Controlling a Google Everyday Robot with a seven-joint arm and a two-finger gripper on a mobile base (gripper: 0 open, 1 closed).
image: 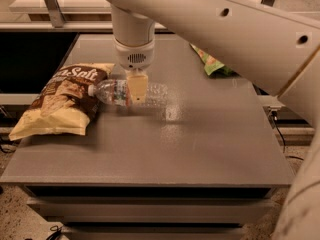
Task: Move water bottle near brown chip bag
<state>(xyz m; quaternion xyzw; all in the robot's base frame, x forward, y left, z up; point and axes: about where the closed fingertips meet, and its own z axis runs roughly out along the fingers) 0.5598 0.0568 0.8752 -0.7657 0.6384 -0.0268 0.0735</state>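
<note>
One step remains: gripper (137, 88), apparently clamped across bottle (111, 93) beside chip bag (60, 104), must release, then lift clear.

Grey table (200, 149), speckled floor (15, 216), dim warm light.

One water bottle (112, 92), one brown chip bag (62, 101), one green snack bag (215, 64), two bags in all, one counter (200, 149), one hand (137, 88) clasped round the bottle's middle, beside the brown bag
</note>
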